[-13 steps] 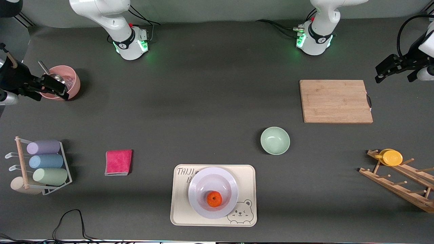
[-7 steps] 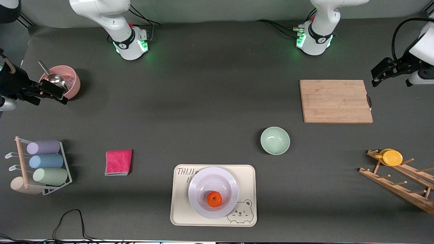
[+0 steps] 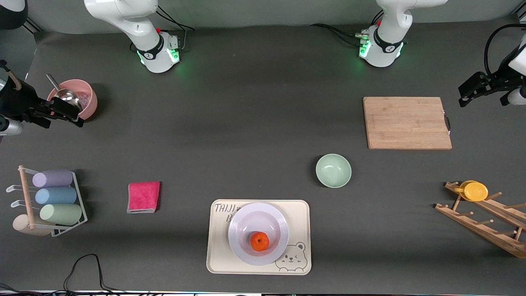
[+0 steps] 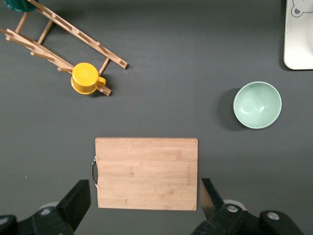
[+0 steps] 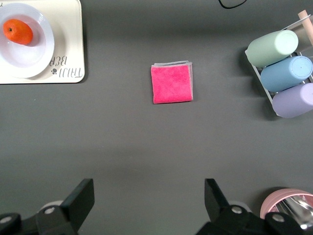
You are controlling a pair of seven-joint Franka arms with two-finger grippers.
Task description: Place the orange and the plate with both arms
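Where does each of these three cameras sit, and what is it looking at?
Front: high across the table, facing both arm bases; sees plate with orange.
Left wrist: looks down on board, bowl; open left end effector shows.
Right wrist: looks down on cloth; open right end effector shows.
Shared: orange, front and right wrist.

The orange [image 3: 259, 241] sits in the plate [image 3: 242, 218] on the tray [image 3: 218, 255], nearer the camera than the bowl [image 3: 333, 170].

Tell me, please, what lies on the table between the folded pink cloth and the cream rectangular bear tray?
Nothing: only bare dark table separates the folded pink cloth from the cream rectangular bear tray, as the right wrist and front views show.
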